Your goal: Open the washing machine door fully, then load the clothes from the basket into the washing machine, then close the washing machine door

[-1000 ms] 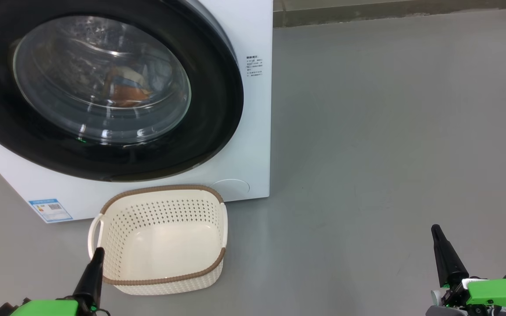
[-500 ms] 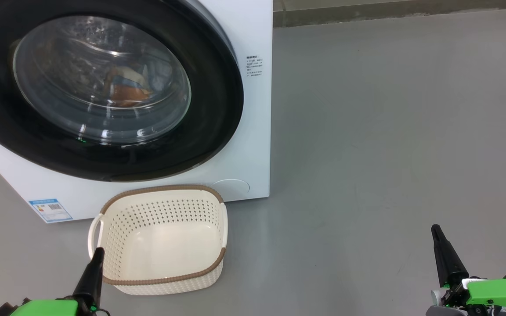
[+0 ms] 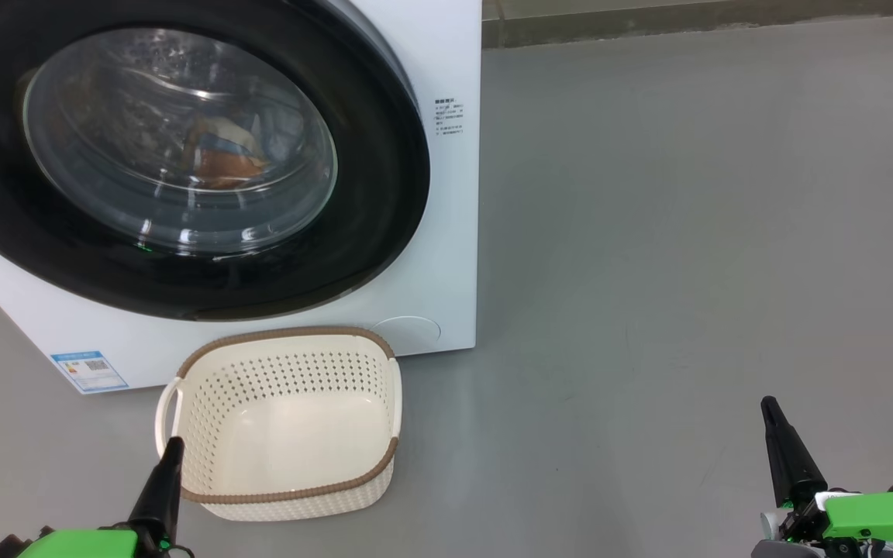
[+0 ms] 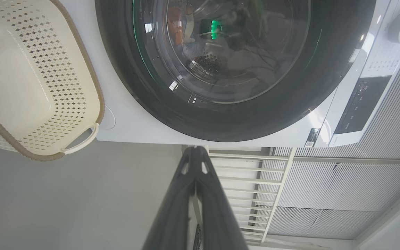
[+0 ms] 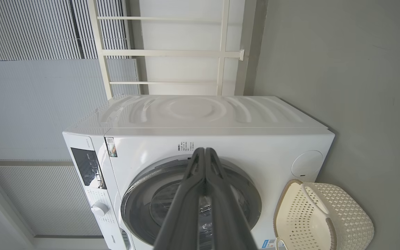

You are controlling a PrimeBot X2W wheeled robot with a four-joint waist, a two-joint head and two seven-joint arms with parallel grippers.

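Note:
The white washing machine (image 3: 446, 232) fills the upper left of the head view, and its black-rimmed door (image 3: 369, 178) is closed flat against the front. Through the glass I see clothes (image 3: 222, 155), orange and cream, inside the drum. The cream basket (image 3: 284, 465) stands on the floor in front of the machine with nothing in it. My left gripper (image 3: 171, 449) is shut, its tip over the basket's near left corner. My right gripper (image 3: 768, 407) is shut above bare floor far to the right. The wrist views show the door (image 4: 221, 118) (image 5: 248, 201) and basket (image 4: 30, 86) (image 5: 325, 222) too.
Grey floor (image 3: 687, 232) spreads to the right of the machine as far as a wall base at the top. A small blue label (image 3: 88, 370) sits low on the machine's front. The left wrist view shows the control panel (image 4: 359, 104) and slatted wall panels (image 4: 342, 187) behind.

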